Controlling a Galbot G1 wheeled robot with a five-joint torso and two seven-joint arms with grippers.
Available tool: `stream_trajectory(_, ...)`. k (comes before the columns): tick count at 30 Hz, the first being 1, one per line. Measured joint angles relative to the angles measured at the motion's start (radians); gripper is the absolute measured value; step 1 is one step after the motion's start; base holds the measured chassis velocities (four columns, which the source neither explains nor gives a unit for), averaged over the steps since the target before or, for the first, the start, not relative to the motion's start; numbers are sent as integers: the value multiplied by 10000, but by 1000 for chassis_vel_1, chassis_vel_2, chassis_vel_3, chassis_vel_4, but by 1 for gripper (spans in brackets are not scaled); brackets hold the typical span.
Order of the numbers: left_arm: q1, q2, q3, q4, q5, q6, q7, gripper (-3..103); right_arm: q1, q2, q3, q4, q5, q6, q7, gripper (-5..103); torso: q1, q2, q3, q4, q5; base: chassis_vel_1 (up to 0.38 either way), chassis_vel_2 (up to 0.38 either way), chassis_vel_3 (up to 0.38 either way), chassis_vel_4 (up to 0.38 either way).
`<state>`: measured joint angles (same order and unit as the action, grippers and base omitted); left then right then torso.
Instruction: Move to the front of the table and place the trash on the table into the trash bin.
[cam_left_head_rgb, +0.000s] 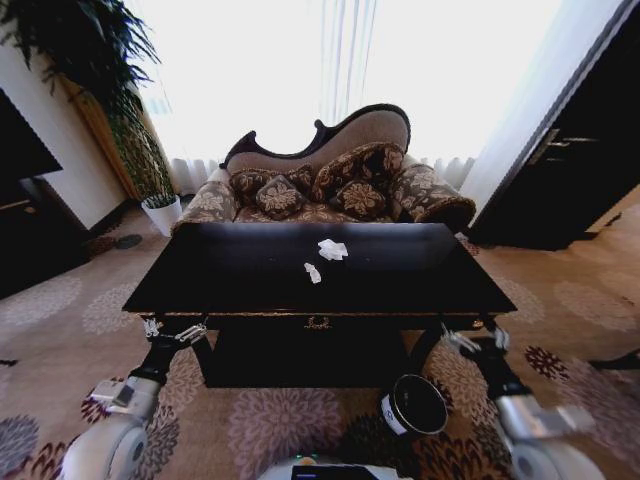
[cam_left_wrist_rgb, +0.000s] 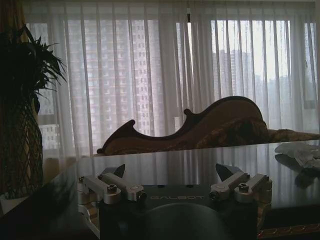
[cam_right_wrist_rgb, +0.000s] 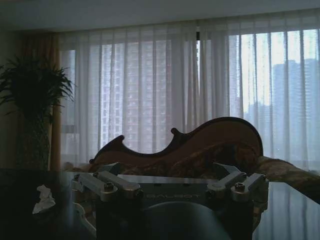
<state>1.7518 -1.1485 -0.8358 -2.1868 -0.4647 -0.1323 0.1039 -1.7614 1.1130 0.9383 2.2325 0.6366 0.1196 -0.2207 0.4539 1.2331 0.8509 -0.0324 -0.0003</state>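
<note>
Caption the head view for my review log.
Both grippers, left and right, open at the black table's front; paper scraps on top, trash bin below.

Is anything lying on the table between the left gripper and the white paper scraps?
No. In the head view, the glossy table is bare from the open left gripper at its front edge to the paper scraps.

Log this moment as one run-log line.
base: facing table | trash: on tabletop | trash bin: floor, front-right | left gripper: open, idle | right gripper: open, moving
</note>
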Motion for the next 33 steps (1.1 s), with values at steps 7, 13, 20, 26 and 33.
stream_trajectory(7, 0, 0, 0, 1, 0, 0, 0, 100, 935, -1580, -584, 41, 409, -1098, 779, 100, 2, -1, 1, 0, 4, 0, 0, 0, 0)
stream_trajectory(13, 0, 0, -1, 0, 0, 0, 0, 100, 1749, -2844, -1047, -277, 1512, -2143, 1436, 100, 1, 0, 0, -1, 4, 0, 0, 0, 0)
stream_trajectory(20, 0, 0, 0, 0, 0, 0, 0, 100, 2375, -4125, -1314, -761, 2474, -2608, 1640, 100, 2, 0, 1, 0, 2, 0, 0, 0, 0)
stream_trajectory(26, 0, 0, 0, 0, 0, 0, 0, 100, 3156, -5352, -1913, -1423, 2954, -2887, 1735, 100, 1, 1, 0, -2, 2, 0, 0, 0, 0)
stream_trajectory(33, 0, 0, 0, 0, 0, 0, 0, 100, 4560, -6377, -3309, -2297, 3436, -3175, 1871, 100, 1, 1, 0, -2, 1, 0, 0, 0, 0)
